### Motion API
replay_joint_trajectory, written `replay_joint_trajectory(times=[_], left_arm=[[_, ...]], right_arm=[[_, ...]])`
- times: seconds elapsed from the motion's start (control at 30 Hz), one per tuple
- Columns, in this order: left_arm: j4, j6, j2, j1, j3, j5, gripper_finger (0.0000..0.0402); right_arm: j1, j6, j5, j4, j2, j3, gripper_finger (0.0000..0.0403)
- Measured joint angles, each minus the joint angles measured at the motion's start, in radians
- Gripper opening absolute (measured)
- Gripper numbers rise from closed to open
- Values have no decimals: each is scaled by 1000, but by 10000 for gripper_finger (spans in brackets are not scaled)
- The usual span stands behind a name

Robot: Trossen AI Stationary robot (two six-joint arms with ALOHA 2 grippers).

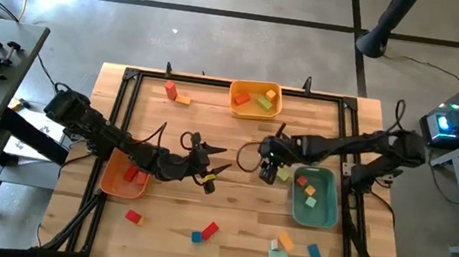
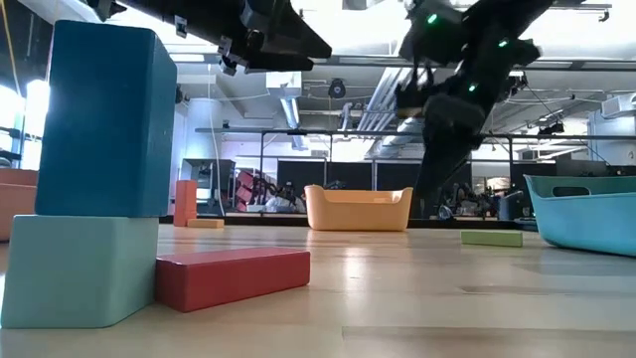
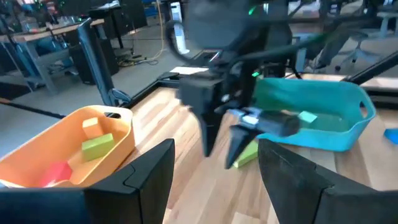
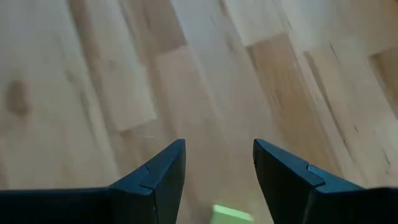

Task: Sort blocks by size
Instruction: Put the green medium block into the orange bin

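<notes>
Small coloured blocks lie scattered on the wooden table [image 1: 228,207]. A flat green block [image 1: 283,176] lies on the table beside the teal tray [image 1: 313,211]. My right gripper [image 1: 267,170] hangs open just above the table, pointing steeply down. The green block [image 4: 232,213] shows just behind its fingertips [image 4: 219,162]. My left gripper [image 1: 218,162] hovers open and empty at mid-table, pointing toward the right gripper [image 3: 224,149] and the green block [image 3: 249,153]. Nothing sits between its own fingers [image 3: 214,168].
An orange tray [image 1: 117,187] at the left holds a red block. A yellow tray [image 1: 254,110] at the far edge and the teal tray hold several blocks. Loose blocks lie at the far left [image 1: 176,95] and along the near edge [image 1: 206,231], [image 1: 281,245], [image 1: 133,217].
</notes>
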Motion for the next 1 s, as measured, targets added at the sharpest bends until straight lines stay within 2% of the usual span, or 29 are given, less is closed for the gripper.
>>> replay_joint_trajectory(times=[0.2, 0.37, 0.63, 1.0], left_arm=[[-6, -46, 0, -31, 0, 0, 216], [-13, -52, 0, -50, 0, 0, 216], [-23, -52, 0, -52, 0, -18, 216], [-33, -70, 0, -53, 0, -18, 216]], right_arm=[[-56, -99, -2, -171, 75, 105, 185], [-66, -120, -89, -217, 119, 122, 186], [-57, 28, -78, -286, 184, 122, 186], [-36, 45, -91, -322, 242, 128, 186]])
